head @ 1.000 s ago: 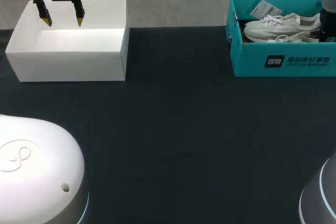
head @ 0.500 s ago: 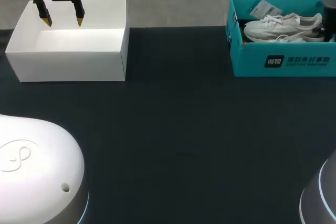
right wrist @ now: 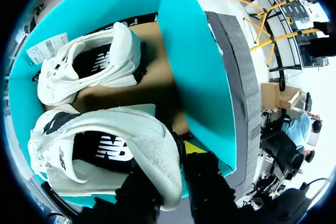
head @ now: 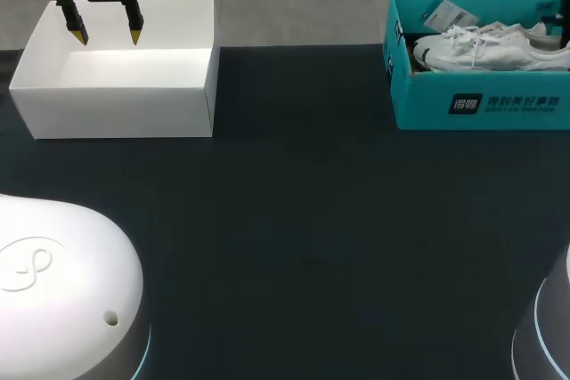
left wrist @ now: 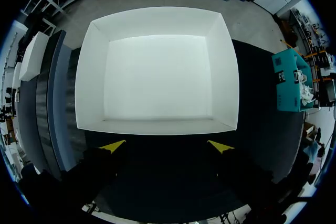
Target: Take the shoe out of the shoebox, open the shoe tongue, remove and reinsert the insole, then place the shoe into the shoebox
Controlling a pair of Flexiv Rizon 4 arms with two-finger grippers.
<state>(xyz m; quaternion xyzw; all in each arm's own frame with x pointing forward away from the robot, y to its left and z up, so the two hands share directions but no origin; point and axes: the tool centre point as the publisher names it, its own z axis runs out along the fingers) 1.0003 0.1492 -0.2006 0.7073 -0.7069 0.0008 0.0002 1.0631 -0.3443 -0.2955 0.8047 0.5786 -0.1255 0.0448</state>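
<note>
- While the right pincer (right wrist: 168, 156) is down inside the teal shoebox (right wrist: 194, 61), it appears closed on the heel of the nearer white sneaker (right wrist: 115, 145). One yellow tip lies against the heel's outside, and the other is hidden by the shoe.
- I think the heel is chosen because its padded, stiff rim gives a firm hold for lifting the shoe out.
- That sneaker is not yet out of the box. It lies beside the second sneaker (right wrist: 94, 61), with bare brown cardboard between them.
- Both shoes have soft white uppers and dark linings, and the box walls are smooth, thin cardboard.
- Well apart, the left pincer (left wrist: 166, 146) hangs open above a plain white box (left wrist: 157, 126) on the dark counter (head: 303, 220), probably parked out of the way.
</note>
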